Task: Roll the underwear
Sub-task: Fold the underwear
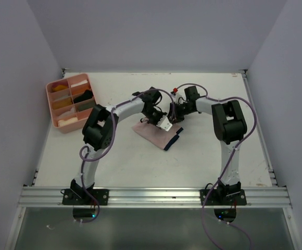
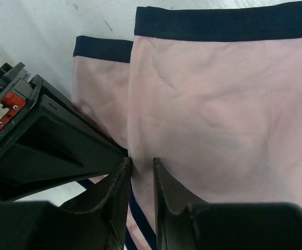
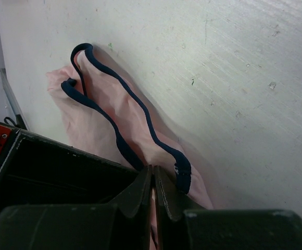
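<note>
One pink underwear [image 1: 156, 134] with navy edging lies at the middle of the table [image 1: 192, 161], two grippers meeting at its far edge. The right gripper [image 3: 152, 179] pinches the cloth, fingers pressed together. The left gripper [image 2: 141, 169] has its jaws a sliver apart over a fold, grip unclear. One tray [image 1: 51, 101] sits far left.

lab robot cell: plain walls [image 1: 156, 31], aluminium rail [image 1: 156, 196], white table [image 1: 156, 166]
</note>
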`<state>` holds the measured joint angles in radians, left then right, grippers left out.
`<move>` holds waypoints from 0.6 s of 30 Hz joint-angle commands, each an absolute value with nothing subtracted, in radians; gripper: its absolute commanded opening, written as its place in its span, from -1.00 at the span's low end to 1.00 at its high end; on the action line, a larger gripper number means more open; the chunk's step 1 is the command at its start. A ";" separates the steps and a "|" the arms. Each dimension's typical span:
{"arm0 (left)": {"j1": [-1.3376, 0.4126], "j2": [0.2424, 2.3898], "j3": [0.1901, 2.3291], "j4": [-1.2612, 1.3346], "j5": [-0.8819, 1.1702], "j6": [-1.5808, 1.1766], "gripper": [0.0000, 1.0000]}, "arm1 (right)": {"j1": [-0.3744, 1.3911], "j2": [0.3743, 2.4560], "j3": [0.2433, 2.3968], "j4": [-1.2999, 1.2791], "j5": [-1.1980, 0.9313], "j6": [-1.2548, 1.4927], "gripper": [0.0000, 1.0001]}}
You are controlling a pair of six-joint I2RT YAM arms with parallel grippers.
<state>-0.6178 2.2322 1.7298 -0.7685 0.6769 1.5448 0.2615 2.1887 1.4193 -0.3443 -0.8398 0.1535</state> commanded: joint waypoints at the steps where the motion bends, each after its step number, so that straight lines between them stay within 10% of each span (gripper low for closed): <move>1: -0.627 2.243 1.740 -0.744 0.670 1.543 -0.48 | 0.261 2.220 1.436 -0.379 -0.821 0.133 -0.81; 7: -0.629 2.218 1.738 -0.741 0.678 1.526 -1.00 | 0.259 2.236 1.451 -0.391 -0.821 0.111 -0.82; 18: -0.638 2.100 1.684 -0.638 0.678 1.473 -1.00 | 0.259 2.249 1.434 -0.397 -0.847 0.094 -0.84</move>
<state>-0.6285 2.1715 1.6844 -0.6949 0.6636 1.4940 0.2562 2.2147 1.4380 -0.3584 -0.8829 0.1307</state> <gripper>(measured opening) 0.005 0.084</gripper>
